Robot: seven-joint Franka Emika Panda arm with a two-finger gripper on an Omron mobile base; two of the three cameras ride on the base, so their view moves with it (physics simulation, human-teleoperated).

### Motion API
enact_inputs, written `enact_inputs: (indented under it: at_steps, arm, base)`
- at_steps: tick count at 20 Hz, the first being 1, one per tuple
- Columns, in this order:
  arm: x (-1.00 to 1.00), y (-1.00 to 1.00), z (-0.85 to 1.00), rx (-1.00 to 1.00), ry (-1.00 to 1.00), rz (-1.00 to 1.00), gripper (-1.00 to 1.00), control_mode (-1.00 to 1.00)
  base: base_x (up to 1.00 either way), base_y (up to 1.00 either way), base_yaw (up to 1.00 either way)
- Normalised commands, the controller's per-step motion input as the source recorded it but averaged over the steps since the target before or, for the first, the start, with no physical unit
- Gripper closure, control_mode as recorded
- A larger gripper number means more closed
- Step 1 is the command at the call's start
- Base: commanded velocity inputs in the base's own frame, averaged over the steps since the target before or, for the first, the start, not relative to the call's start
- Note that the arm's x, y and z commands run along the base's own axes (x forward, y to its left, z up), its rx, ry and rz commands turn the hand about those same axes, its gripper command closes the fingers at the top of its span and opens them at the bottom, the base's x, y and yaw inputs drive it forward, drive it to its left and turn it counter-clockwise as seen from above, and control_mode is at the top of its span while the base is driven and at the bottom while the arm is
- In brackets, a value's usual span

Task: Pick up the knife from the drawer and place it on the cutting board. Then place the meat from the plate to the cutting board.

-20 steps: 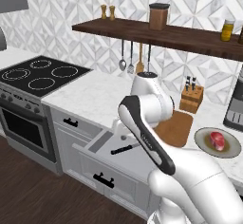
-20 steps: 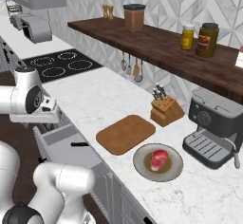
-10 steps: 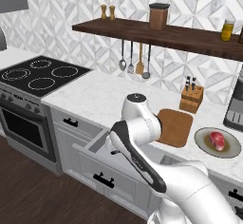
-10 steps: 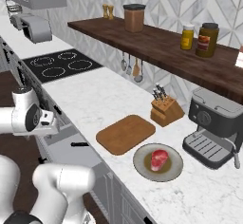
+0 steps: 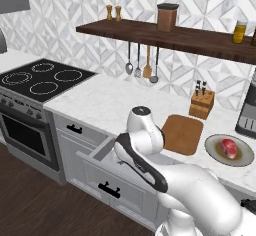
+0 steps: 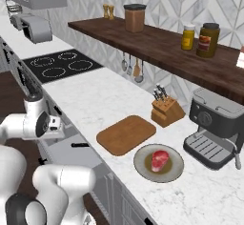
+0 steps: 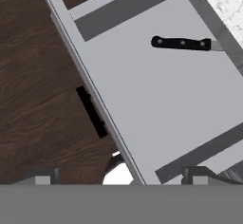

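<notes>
Kitchen counter run with the base cabinet drawer pulled out. The white marble counter (image 6: 90, 100) carries, from the stove side outward, a black cooktop (image 5: 42, 80), the cutting board (image 6: 126, 134), the plate (image 6: 174, 171) and a grey coffee machine (image 6: 214, 128). Above it runs a dark wooden shelf (image 5: 200, 39) with jars, and kitchen utensils (image 5: 142, 65) hang below the shelf against the patterned wall.

The drawer (image 7: 156, 99) stands open below the counter edge, its plain grey floor exposed and its black bar handle (image 7: 92, 111) on the front panel over the dark wood floor (image 7: 33, 99). The knife (image 7: 182, 43) lies flat on the drawer floor near the back, close under the counter edge, its black handle fully visible and its blade running under the counter lip (only a short stub of grey blade shows).

The cutting board is a bare brown rectangle lying just beside the plate. A wooden knife block (image 6: 167, 110) stands behind the board, near the wall.

The meat (image 6: 160, 159) rests in the middle of the plate, red with a pale rim.

The gripper (image 7: 118, 173) hangs above the front edge of the drawer, looking down into it; its jaws are spread wide and hold nothing, well apart from the knife.
</notes>
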Motion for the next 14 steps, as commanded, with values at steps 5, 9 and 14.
enact_inputs:
  at_steps: [5, 9, 14]
  arm:
    - [0.35, 0.2, -0.34, 0.0, 0.0, 0.01, -1.0, -1.0]
    - [0.22, 0.24, -0.4, 0.0, 0.0, 0.02, -1.0, -1.0]
    - [0.31, 0.05, -0.35, 0.0, 0.0, 0.05, -1.0, -1.0]
  base:
    - [0.0, 0.0, 0.0]
    - [0.0, 0.0, 0.0]
    - [0.0, 0.0, 0.0]
